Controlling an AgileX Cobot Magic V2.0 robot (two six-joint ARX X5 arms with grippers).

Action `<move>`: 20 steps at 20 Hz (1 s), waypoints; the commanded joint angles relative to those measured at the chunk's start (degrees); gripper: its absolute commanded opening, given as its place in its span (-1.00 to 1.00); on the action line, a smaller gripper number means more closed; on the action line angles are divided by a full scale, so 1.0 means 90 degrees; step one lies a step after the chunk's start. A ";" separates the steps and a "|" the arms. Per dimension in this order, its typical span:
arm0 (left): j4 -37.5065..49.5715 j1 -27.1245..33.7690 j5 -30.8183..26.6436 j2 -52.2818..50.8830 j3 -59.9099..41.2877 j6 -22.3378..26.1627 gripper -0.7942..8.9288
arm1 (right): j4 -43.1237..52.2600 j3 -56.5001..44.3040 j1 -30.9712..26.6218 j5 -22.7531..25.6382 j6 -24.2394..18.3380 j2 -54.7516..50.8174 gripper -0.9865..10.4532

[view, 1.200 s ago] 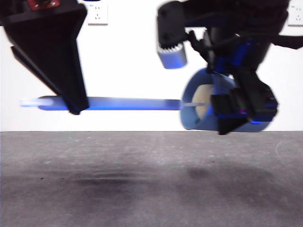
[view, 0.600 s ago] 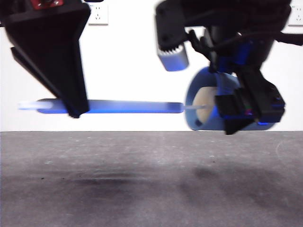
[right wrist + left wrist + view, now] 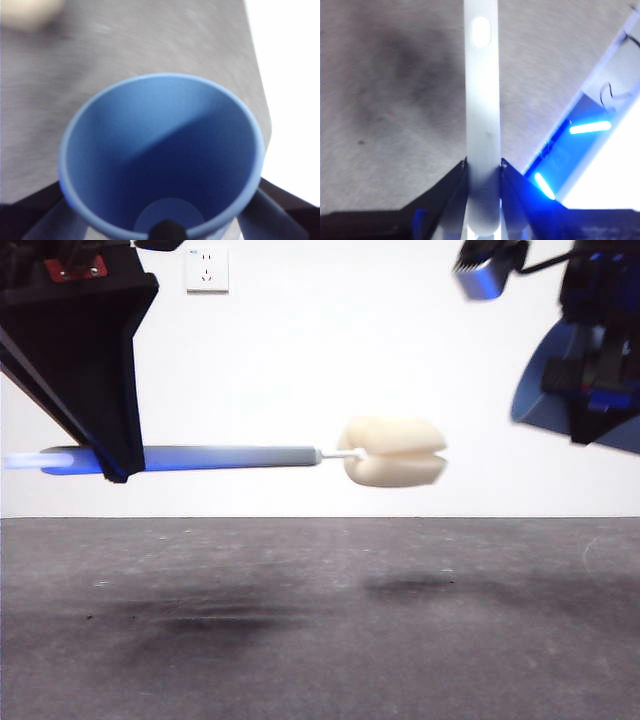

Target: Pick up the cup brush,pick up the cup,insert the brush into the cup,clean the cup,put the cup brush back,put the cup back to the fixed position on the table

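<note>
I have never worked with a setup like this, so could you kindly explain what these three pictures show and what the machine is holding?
This is a two-armed robot at a dark grey table; each arm ends in a black two-jawed gripper. The front view looks level across the table. The other two pictures come from cameras on the wrists. The left gripper is shut on the cup brush, held level in the air, its cream sponge head free. The right gripper holds the blue cup tilted, off the table, apart from the brush. Its wrist camera looks straight into the empty cup. Nothing lies on the table in view.

Cup brush (image 3: 250, 457) held level, clear of the tilted blue cup (image 3: 570, 390).
</note>
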 commanded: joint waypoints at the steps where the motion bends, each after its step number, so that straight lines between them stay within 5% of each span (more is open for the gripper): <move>1: 0.0289 0.0209 -0.0019 -0.0097 -0.0032 -0.0525 -0.85 | 0.0114 0.0029 -0.0194 -0.0012 0.0527 -0.0362 -0.85; 6: 0.1379 0.0857 -0.0359 -0.0092 -0.0039 -0.2006 -0.85 | 0.0223 0.0046 -0.0364 -0.0988 0.2234 -0.1401 -0.85; 12: 0.2113 0.1382 -0.0835 0.0534 -0.0044 -0.2701 -0.85 | 0.0308 0.0056 -0.0359 -0.2812 0.4068 -0.2229 -0.85; 15: 0.2608 0.1455 -0.0840 0.1178 -0.0044 -0.2786 -0.85 | 0.0476 0.0056 -0.0355 -0.3291 0.4252 -0.2356 -0.85; 20: 0.3383 0.1455 -0.0833 0.2509 -0.0044 -0.2999 -0.85 | 0.0525 0.0056 -0.0350 -0.3347 0.4362 -0.2361 -0.85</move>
